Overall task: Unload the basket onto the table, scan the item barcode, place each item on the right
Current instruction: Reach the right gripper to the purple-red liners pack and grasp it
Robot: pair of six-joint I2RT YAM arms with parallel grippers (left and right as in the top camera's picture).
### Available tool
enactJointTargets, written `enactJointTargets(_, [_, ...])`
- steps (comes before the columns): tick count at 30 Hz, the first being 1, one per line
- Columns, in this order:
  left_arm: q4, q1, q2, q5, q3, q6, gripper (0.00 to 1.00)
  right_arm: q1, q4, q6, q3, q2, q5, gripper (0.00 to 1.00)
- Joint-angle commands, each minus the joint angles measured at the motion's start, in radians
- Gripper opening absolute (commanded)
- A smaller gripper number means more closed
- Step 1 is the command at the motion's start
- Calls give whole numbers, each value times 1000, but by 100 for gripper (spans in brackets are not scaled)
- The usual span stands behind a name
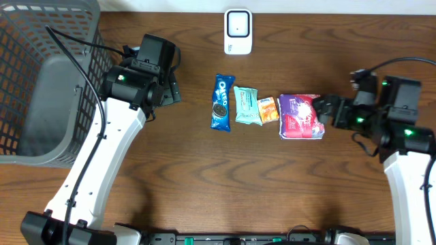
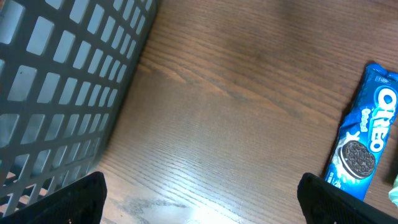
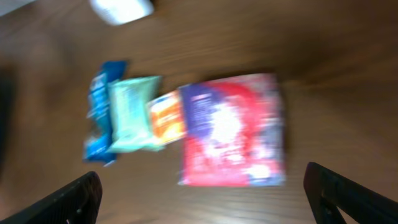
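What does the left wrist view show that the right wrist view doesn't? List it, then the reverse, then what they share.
Left wrist only: the gray mesh basket. Right wrist only, all blurred: the orange packet, the red and purple pack, and a white device at the top edge. Both: the blue Oreo pack, the wooden table, and the green packet, though the left wrist catches just a sliver of it at its right edge.
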Motion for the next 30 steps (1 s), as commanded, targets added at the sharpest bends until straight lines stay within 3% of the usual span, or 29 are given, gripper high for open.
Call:
enactJointTargets(1, [-3, 2, 2, -6, 2, -9, 98, -84, 5, -49, 16, 68, 41, 99])
enactJointTargets(7, [-3, 2, 2, -6, 2, -9, 98, -109, 14, -139, 16, 238, -109, 99])
enactJointTargets(14, [-3, 2, 2, -6, 2, -9, 98, -109, 105, -140, 16, 403, -137, 85])
enactJointTargets(19, [-3, 2, 2, -6, 2, -9, 98, -109, 107, -225, 16, 504, -252, 83])
enactJointTargets(22, [-3, 2, 2, -6, 2, -9, 98, -109, 109, -230, 16, 562, -254, 70])
enactJointTargets(27, [-3, 2, 2, -6, 2, -9, 98, -117, 115, -232, 16, 632, -255, 60])
enactJointTargets(30, [-3, 2, 2, -6, 2, -9, 98, -126, 122, -232, 16, 640, -256, 42])
